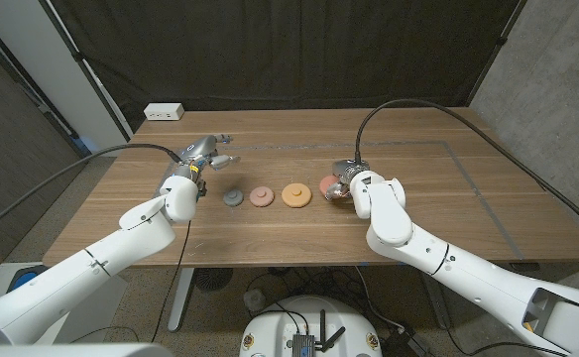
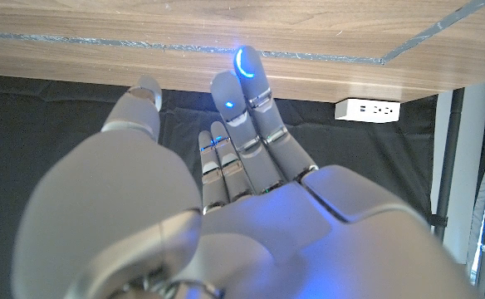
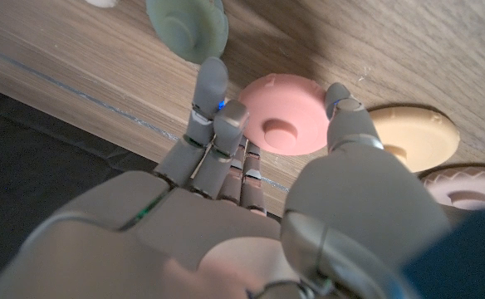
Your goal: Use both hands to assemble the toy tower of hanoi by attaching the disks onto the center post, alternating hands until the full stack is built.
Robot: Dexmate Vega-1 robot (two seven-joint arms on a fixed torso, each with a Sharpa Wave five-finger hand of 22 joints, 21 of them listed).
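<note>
At least five disks lie in a row on the wooden table point(image 1: 121, 213): a small grey disk point(image 1: 232, 198), a pinkish-brown disk point(image 1: 261, 196), an orange disk point(image 1: 296, 194), a red-pink disk point(image 1: 327, 184) and a green disk. My right hand point(image 1: 349, 184) is at the red-pink disk's right edge and partly covers it. In the right wrist view its fingers point(image 3: 212, 100) and thumb are on either side of the smooth red-pink disk point(image 3: 471, 189) and point across the row. My left hand point(image 1: 203, 156) is behind and left of the grey disk, fingers point(image 2: 247, 108) stretched out, holding nothing.
A white power strip point(image 1: 164, 112) lies at the table's far left edge and also shows as the power strip point(image 2: 367, 109) in the left wrist view. A thin taped outline point(image 1: 473, 178) marks most of the table. Black curtains hang behind the table.
</note>
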